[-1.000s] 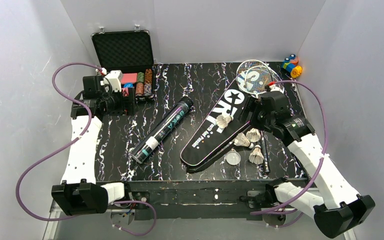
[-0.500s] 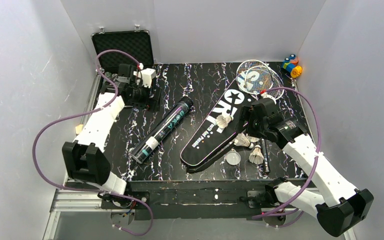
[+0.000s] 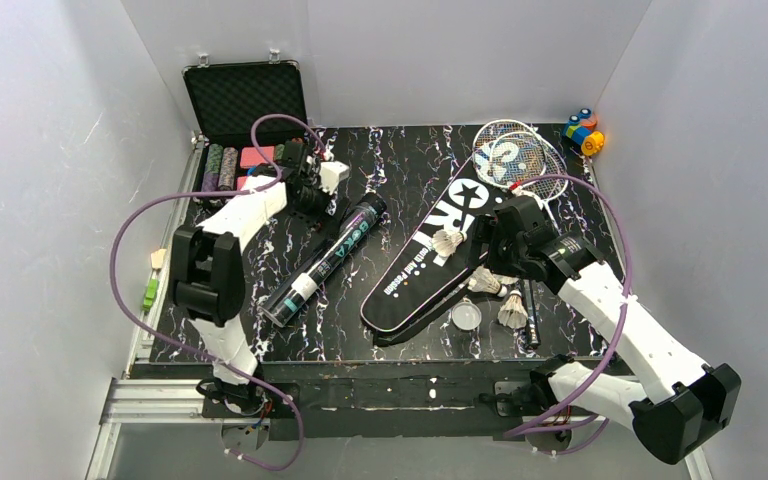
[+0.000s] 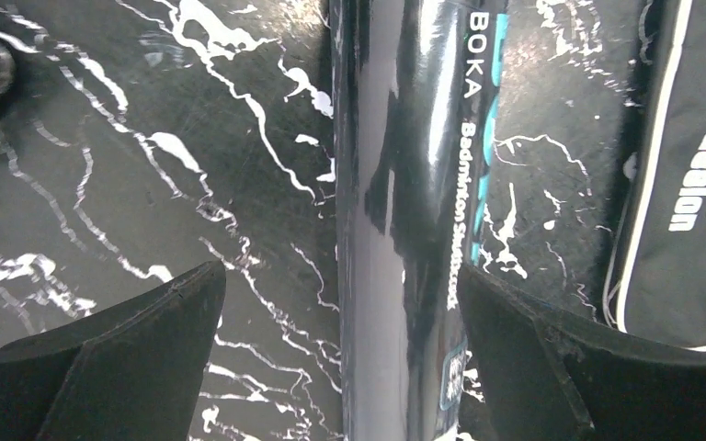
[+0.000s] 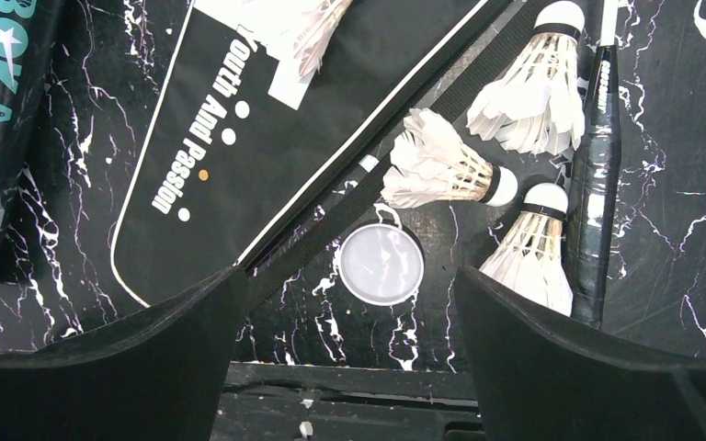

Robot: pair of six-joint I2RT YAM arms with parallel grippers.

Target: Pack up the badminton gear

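The dark tube with teal lettering [image 3: 325, 262] lies diagonally left of centre. My left gripper [image 3: 310, 200] is open over its upper part; in the left wrist view the tube [image 4: 414, 184] runs between the gripper's [image 4: 340, 276] spread fingers, closer to the right one. The black bag [image 3: 425, 255] lies at centre with one shuttlecock [image 3: 447, 241] on it. My right gripper [image 3: 500, 238] is open and empty above the bag's right edge. Below it lie shuttlecocks [image 5: 441, 170] [image 5: 533, 92] [image 5: 529, 262], a clear round lid [image 5: 381, 264] and a racket handle [image 5: 597, 184]. Racket heads [image 3: 510, 155] lie at the back right.
An open black case of poker chips [image 3: 245, 110] stands at the back left. Colourful toy blocks [image 3: 584, 130] sit in the back right corner. White walls close in three sides. The table's near edge [image 5: 377, 377] shows just below the right gripper's [image 5: 349, 276] fingers.
My left arm has swung right from the poker chip case to the tube's upper part. My right gripper has shifted slightly left and nearer, over the shuttlecocks.
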